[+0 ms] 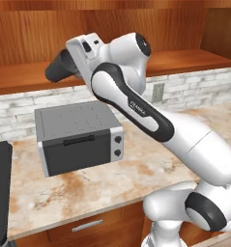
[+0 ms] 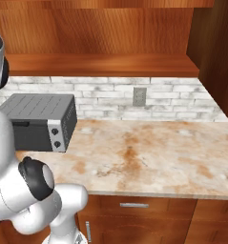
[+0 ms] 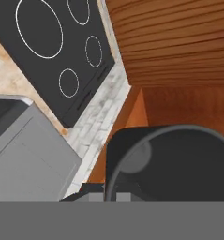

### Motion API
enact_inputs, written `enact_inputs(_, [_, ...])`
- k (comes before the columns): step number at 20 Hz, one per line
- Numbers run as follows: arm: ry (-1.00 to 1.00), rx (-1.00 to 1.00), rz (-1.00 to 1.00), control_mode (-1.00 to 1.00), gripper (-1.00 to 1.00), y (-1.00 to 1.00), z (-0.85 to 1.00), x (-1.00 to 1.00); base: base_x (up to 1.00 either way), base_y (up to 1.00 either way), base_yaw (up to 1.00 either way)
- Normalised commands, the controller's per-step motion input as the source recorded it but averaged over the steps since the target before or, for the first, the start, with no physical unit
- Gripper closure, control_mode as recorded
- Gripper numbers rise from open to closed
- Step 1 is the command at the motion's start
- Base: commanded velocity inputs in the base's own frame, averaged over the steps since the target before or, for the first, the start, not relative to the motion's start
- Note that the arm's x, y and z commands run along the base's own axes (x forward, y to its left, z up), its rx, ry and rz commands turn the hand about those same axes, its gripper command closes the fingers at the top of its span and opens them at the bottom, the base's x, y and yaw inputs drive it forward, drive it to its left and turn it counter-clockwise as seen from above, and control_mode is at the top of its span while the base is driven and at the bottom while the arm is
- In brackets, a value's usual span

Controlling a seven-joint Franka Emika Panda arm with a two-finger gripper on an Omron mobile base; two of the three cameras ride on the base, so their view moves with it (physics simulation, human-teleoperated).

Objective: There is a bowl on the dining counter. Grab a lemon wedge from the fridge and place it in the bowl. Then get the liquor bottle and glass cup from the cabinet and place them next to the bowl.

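Note:
The glass cup (image 1: 59, 70), a dark grey tapered tumbler, hangs tilted on its side in front of the cabinet's wooden shelf (image 1: 20, 79), above the toaster oven. My gripper (image 1: 74, 61) is shut on the cup, at its wide end. In the hand view the cup's dark rim and hollow (image 3: 179, 159) loom close, just above my gripper (image 3: 112, 193), with the cabinet (image 3: 179, 42) wood behind. The cabinet shelf (image 2: 101, 64) runs along the wall in the right base view. The bowl, the dining counter, the fridge and the liquor bottle are out of view.
A grey toaster oven (image 1: 78, 135) (image 2: 39, 121) stands on the marble wall counter (image 1: 88, 185) (image 2: 149, 157), below the cup. A black cooktop (image 3: 52, 47) lies to its left. A wall outlet (image 2: 139, 96) sits in the white brick backsplash. Drawers run under the counter.

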Motion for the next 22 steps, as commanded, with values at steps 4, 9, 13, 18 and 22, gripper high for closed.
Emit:
enact_inputs(4, [-0.04, 0.01, -0.07, -1.00, 1.00, -0.69, -0.12, -0.69, 0.00, 0.00, 0.00])
enact_inputs(9, [-0.07, 0.04, -0.05, -1.00, 1.00, -0.67, -0.01, -0.80, 0.00, 0.00, 0.00])
enact_inputs(13, [-0.16, 0.01, 0.00, -1.00, 1.00, -0.50, 0.00, -0.90, 0.00, 0.00, 0.00])
enact_inputs(18, [-0.15, 0.00, 0.06, -1.00, 1.00, -0.53, 0.00, -0.87, 0.00, 0.00, 0.00])
enact_inputs(22, [-0.02, 0.00, 0.00, 1.00, 1.00, -0.09, -0.02, -0.46, -0.14, -0.01, 0.00])
